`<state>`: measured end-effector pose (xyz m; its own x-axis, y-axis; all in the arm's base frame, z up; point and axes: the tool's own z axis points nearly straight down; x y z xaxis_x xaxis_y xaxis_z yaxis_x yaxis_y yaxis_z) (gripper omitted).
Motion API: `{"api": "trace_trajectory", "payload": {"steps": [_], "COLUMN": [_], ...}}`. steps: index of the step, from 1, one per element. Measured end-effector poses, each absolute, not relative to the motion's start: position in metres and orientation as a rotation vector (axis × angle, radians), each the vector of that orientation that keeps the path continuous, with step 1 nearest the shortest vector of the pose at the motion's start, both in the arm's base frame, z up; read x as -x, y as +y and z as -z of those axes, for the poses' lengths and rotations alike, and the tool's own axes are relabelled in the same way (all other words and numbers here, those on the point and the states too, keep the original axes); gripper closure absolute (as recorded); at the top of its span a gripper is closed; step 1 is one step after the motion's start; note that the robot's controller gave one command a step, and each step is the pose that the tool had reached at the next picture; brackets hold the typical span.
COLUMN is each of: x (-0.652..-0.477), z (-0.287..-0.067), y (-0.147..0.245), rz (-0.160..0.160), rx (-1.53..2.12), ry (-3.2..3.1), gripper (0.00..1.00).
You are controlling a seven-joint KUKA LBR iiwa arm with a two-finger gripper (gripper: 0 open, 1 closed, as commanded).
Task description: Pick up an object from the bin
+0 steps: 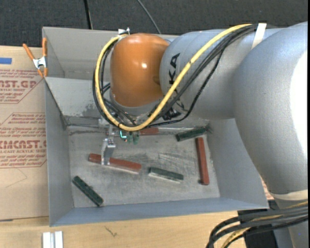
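My gripper reaches down from under the orange dome into the left middle of the bin. Its metal finger tip touches a long red-brown bar lying flat on the bin floor; I cannot tell how the fingers stand. A short dark green bar lies just right of the red-brown one. Another red-brown piece shows behind the gripper, partly hidden by the dome and cables.
A dark green bar lies near the front left corner. A red-brown bar lies lengthwise at the right, with a dark green bar above it. The arm covers the bin's back and right.
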<state>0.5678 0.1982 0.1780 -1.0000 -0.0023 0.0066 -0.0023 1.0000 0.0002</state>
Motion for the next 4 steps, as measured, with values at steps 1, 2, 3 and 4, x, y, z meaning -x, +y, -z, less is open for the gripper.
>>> {"api": "trace_trajectory", "payload": {"steps": [1, 2, 3, 4], "x": [-0.570, -0.553, -0.553, -0.533], "z": [-0.183, -0.077, -0.077, -0.205], "y": [0.197, 0.168, 0.168, 0.168], "rz": [0.002, 0.006, 0.007, 0.002], "rx": [-0.002, 0.043, 0.043, 0.166], "ry": [-3.143, -3.144, -3.144, -3.139], "gripper": [0.00, 1.00, 1.00, 1.00]}}
